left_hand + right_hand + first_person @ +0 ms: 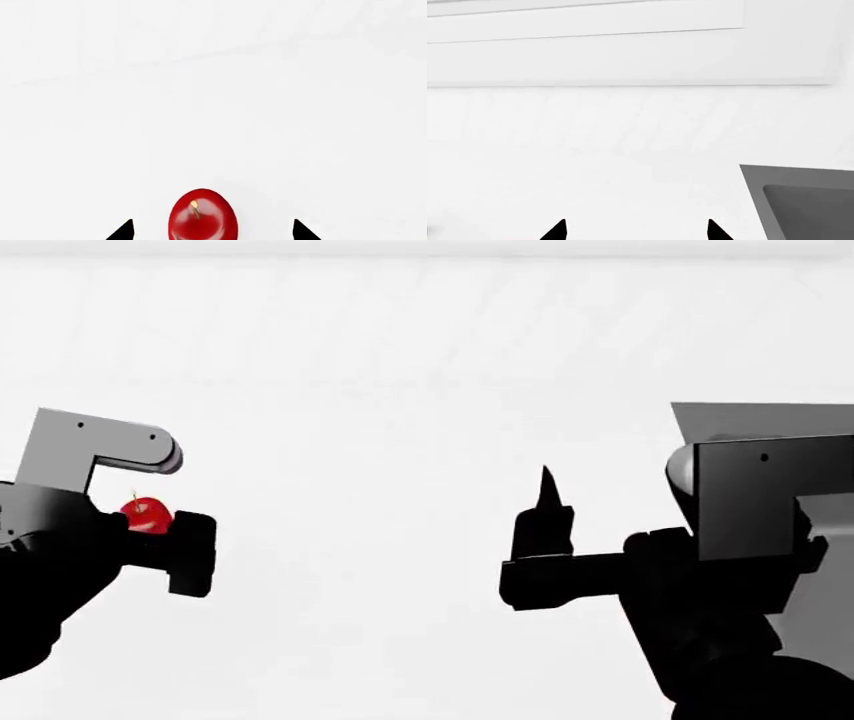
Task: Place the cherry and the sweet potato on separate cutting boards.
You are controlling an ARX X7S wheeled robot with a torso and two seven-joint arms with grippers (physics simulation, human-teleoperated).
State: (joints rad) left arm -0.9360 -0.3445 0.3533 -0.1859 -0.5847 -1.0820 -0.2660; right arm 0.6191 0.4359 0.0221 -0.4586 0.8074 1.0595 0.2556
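Note:
The cherry [202, 215] is glossy red with a thin stem and rests on the white counter. It lies between the two black fingertips of my left gripper [213, 231], with a gap on each side, so the jaws are open and not touching it. In the head view the cherry [144, 512] shows at the far left inside my left gripper [158, 530]. My right gripper [541, 530] is open and empty over bare counter; its fingertips [557, 231] stand wide apart. The sweet potato and both cutting boards are out of view.
A grey basin-like recess [800, 200] is set in the white counter [627, 150] beside my right gripper; it also shows at the right of the head view [754, 420]. A white wall ledge [627, 50] runs behind the counter.

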